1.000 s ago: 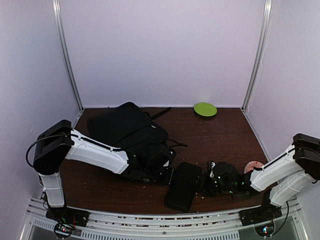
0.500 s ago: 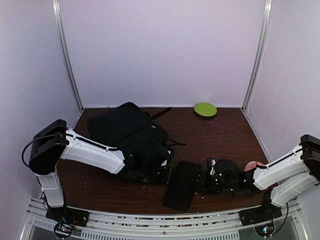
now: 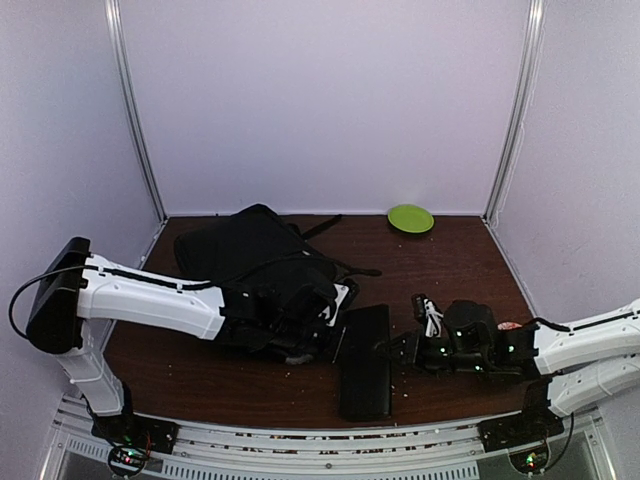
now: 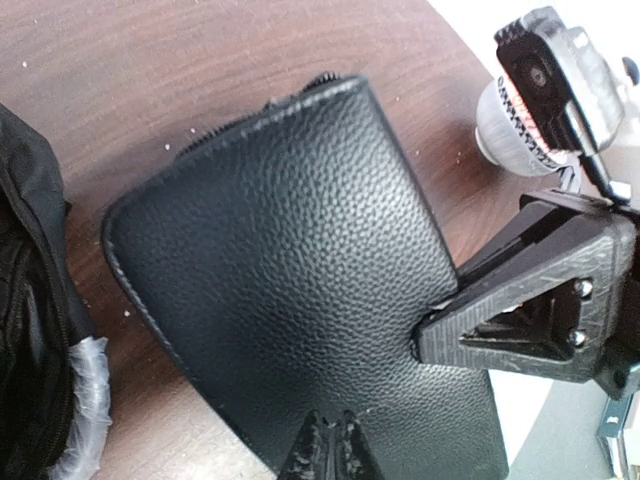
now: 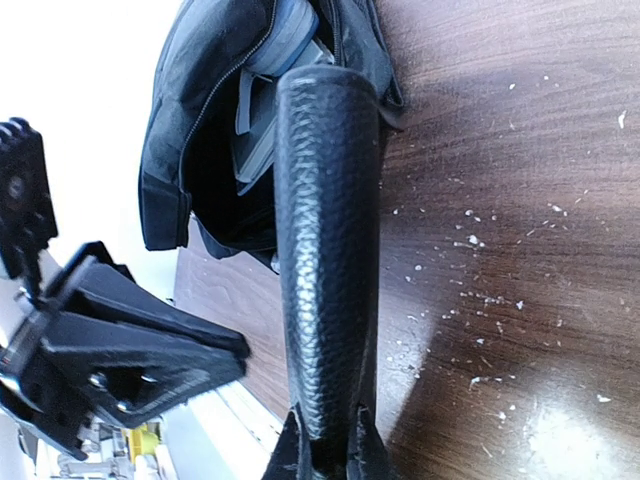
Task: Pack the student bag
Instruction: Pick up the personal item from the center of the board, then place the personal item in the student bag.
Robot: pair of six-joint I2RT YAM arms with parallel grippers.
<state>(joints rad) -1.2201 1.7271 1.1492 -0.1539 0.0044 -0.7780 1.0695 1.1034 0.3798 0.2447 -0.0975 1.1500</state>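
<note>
**Case pinched, bag behind**

Nearest you, the right end effector (image 5: 328,447) clamps the slim case (image 3: 365,365) edge-on. The left end effector (image 4: 322,452) is closed, empty, over it. Behind, mid-left, the student bag (image 3: 250,255) looks soft and floppy: grip its mouth's rim.

Top view: soft, even light, pale walls bright, student bag (image 3: 250,250) a near-featureless black mass on the dark table (image 3: 450,270). Wrist views: black case (image 4: 290,270) grain sharp, corners beyond the table blown white, a glare patch on the wood lower right in the right one.
</note>
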